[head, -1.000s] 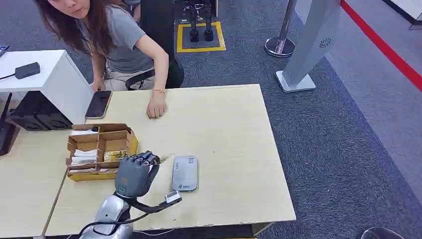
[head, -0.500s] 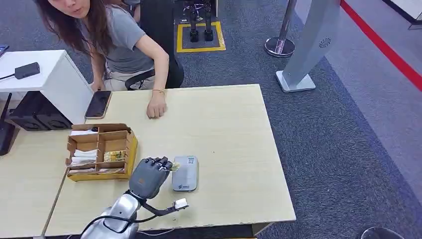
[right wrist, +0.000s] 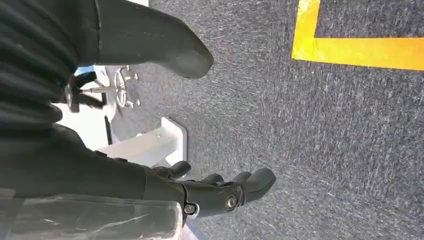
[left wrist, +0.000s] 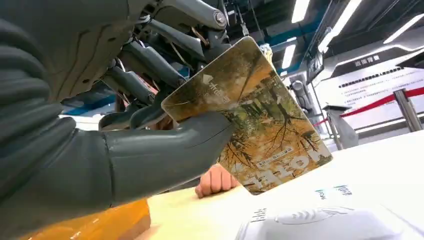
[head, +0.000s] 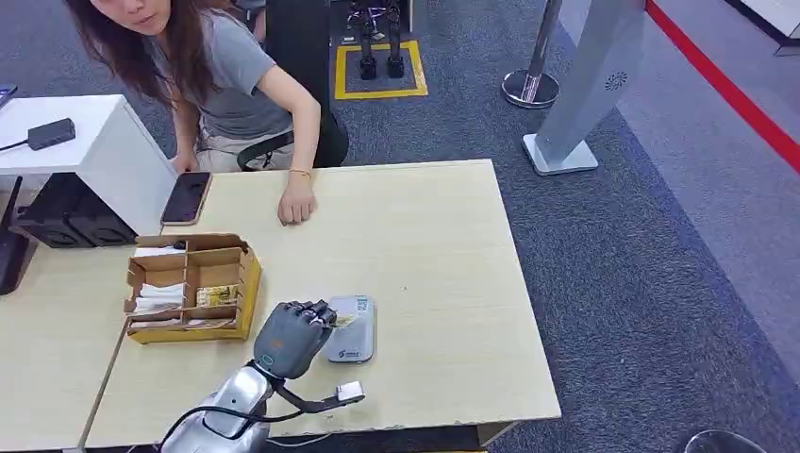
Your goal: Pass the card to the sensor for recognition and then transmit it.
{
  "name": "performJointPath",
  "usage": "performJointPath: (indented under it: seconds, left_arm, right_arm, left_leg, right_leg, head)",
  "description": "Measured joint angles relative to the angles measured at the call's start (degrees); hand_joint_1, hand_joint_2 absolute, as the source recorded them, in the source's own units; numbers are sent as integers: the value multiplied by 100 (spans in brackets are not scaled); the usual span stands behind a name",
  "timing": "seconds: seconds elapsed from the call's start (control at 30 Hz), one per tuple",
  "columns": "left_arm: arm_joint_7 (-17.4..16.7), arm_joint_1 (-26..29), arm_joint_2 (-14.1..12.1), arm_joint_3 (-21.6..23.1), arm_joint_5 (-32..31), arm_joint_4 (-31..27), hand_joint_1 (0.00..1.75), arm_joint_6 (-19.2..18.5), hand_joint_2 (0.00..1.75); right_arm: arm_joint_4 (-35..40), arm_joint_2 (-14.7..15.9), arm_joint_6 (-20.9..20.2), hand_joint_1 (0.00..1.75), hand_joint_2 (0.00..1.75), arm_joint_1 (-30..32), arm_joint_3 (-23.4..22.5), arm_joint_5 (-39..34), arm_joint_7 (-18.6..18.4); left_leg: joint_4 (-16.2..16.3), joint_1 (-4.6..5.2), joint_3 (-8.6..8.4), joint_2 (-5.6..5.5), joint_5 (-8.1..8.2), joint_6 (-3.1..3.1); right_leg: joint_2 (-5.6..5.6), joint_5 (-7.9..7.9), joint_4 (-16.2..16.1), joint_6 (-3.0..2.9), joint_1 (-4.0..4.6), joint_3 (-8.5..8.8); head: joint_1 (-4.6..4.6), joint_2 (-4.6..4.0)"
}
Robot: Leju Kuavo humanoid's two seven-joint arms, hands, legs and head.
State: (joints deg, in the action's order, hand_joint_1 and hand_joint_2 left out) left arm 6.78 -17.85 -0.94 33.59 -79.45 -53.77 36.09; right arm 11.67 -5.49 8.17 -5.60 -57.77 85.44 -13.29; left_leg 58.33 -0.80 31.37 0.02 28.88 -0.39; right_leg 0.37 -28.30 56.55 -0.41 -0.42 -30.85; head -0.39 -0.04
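The left hand (head: 294, 338), grey-backed with dark fingers, pinches a glossy rectangular card printed with autumn trees (left wrist: 248, 116) between thumb and fingers, and over the last second it has carried that card rightward, away from the brown cardboard organiser box (head: 191, 285) at the bench's left and over the near-left edge of the flat silver-grey card sensor (head: 351, 328). In the left wrist view the card hangs tilted just above the sensor's pale top, not touching it, so I judge the reading step is about to begin and the handover to the person (head: 296, 202) resting a hand at the far edge of the pale wooden bench (head: 453, 283) is still to come. The card carries large white letters, turned, that look like "HOTEL", plus small white characters too fine to read; the sensor has small blue marks, illegible. The right hand (right wrist: 220, 190) hangs over grey carpet, fingers loosely apart, holding nothing.
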Motion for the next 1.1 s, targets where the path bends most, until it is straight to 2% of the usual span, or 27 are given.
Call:
performJointPath:
  seconds: [0.13,0.43,0.77,1.1]
  left_arm:
    - [44,-53,11,39,42,48,175,-59,175]
    - [-181,-188,0,146,-155,238,175,-193,175]
    - [-264,-393,2,278,-177,496,175,-702,175]
    - [-262,-464,9,319,-70,654,175,-721,175]
  right_arm:
    - [0,0,11,0,175,0,0,2,13]
    - [0,0,26,0,175,0,0,11,15]
    - [0,0,28,0,175,0,0,11,48]
    - [0,0,31,0,175,0,0,13,48]
  left_leg:
    - [0,0,0,0,0,0]
    - [0,0,0,0,0,0]
    - [0,0,-1,0,0,0]
    - [0,0,-1,0,-2,2]
  right_leg:
    - [0,0,0,0,0,0]
    - [0,0,0,0,0,0]
    - [0,0,0,0,0,1]
    - [0,1,0,0,0,2]
  head:
    - [0,0]
    - [0,0]
    - [0,0]
    - [0,0]
